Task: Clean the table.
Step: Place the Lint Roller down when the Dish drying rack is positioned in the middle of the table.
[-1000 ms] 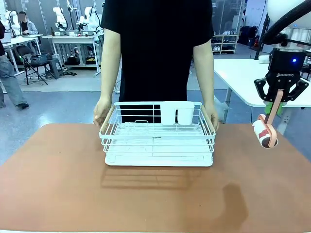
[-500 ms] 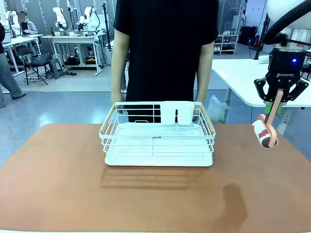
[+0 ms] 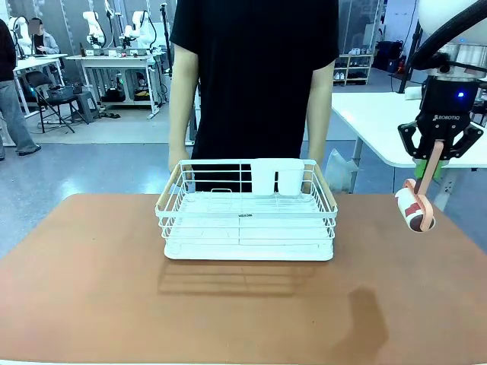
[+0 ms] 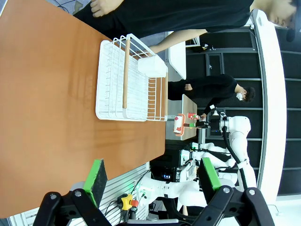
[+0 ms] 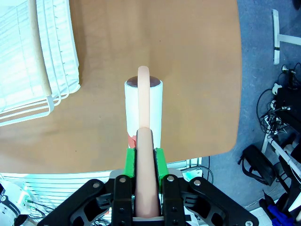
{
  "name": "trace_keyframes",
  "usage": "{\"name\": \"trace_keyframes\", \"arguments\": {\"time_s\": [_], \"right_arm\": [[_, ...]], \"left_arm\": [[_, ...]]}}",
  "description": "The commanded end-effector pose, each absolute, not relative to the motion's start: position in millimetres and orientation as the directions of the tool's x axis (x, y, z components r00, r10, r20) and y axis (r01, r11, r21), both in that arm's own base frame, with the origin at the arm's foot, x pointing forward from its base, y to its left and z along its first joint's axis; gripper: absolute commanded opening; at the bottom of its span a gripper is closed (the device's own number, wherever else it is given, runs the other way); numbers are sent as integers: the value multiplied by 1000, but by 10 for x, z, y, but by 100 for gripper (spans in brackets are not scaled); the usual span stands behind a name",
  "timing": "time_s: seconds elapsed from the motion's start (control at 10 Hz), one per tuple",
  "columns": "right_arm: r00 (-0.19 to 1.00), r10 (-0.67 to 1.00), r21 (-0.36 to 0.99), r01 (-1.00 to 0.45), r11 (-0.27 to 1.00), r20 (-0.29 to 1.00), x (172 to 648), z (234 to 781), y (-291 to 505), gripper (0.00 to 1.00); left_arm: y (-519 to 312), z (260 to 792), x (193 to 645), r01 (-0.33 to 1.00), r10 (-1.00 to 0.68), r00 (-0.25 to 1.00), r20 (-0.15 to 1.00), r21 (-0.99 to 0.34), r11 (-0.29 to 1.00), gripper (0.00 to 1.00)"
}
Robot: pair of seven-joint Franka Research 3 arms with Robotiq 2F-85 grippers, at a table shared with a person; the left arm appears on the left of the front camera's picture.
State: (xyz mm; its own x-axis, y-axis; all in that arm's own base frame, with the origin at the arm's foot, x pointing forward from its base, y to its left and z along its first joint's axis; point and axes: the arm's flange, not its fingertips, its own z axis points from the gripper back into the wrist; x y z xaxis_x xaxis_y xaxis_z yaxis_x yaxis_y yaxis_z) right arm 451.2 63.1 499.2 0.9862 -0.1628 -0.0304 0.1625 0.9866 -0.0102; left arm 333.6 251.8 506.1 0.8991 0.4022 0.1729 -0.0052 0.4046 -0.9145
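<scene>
Spanning the near ground: tabletop [image 3: 91, 289], matte reddish-brown, rounded corners, running from the robot's edge to the person.
Rack: white wire rack [image 3: 247, 217] standing on the tabletop toward its far middle, with two white cups [image 3: 276, 176] at its back.
Person: black shirt [image 3: 255, 76], standing just behind the rack, hands low beside its far corners.
Right gripper [image 3: 434, 161]: above the tabletop's right end, jaws pressed onto the peach handle of a lint roller [image 3: 415, 209] hanging clear of the surface.
Left gripper [image 4: 153, 181]: jaws spread wide, green pads [image 4: 98, 175] apart, nothing between.
</scene>
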Motion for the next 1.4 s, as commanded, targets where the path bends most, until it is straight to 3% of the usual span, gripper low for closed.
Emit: {"name": "trace_keyframes", "arguments": {"time_s": [0.0,0.1,0.2,0.3,0.5,0.6,0.9,1.3], "right_arm": [[987,-161,-8,160,987,-24,4515,5027,656,21],[986,-163,-10,163,987,-30,4512,4992,631,21],[920,-385,69,390,918,-68,4690,5063,635,21],[802,-596,137,595,792,-37,4811,5078,620,21],[603,-797,186,788,587,-41,4817,5065,620,21],[466,-884,235,857,459,28,4823,5022,591,21],[155,-987,351,923,156,32,4876,4783,583,21],[-26,-999,464,885,-43,-42,4967,4221,556,21]], "left_arm": [[2520,5084,3303,11,399,899,182,-919,393,100],[2520,5084,3303,11,399,899,182,-919,393,100],[2520,5084,3303,11,399,899,182,-919,393,100],[2520,5084,3303,11,399,899,182,-919,393,100],[2520,5084,3303,11,399,899,182,-919,393,100],[2520,5084,3303,11,399,899,182,-919,393,100],[2520,5084,3303,11,399,899,182,-919,393,100],[2520,5084,3303,11,399,899,182,-919,393,100]]}}
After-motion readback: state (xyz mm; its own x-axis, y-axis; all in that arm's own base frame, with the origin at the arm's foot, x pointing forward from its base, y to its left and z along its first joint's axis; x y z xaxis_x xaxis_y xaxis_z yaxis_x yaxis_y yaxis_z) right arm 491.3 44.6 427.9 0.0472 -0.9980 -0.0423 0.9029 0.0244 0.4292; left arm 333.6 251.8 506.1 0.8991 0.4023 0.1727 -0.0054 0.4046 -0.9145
